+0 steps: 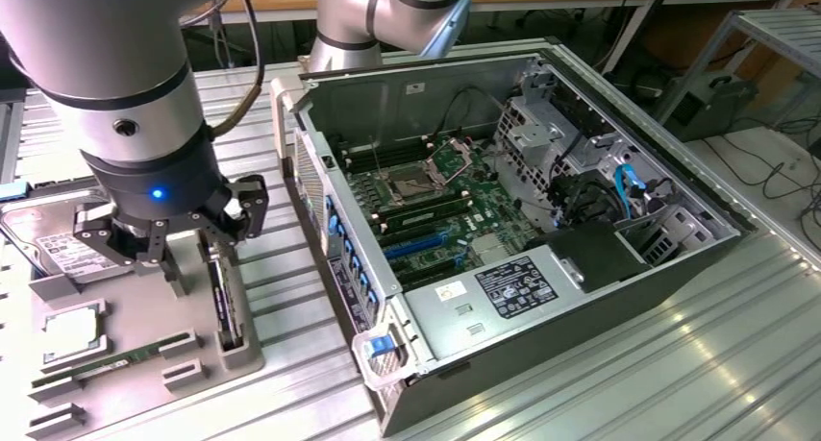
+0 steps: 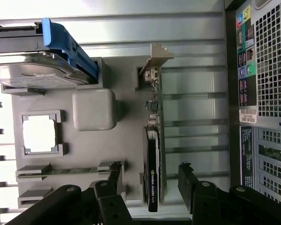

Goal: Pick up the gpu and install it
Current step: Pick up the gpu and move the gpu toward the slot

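The gpu [image 1: 227, 302] [image 2: 152, 159] is being held on edge in a slot of the gray tray [image 1: 241, 364] [image 2: 126, 117] on the surface [image 1: 641, 383], its long axis along the slot, bracket toward the hard drive [image 1: 58, 244] [image 2: 33, 70] end. The spread jaws are being shown flanking it in the wrist view, the inside of the open computer [image 1: 410, 105] in the exterior view.

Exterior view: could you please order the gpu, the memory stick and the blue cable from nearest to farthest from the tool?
1. gpu, on edge in the tray, below the tool.
2. memory stick, on edge in the same tray.
3. blue cable, on the exterior view's right.
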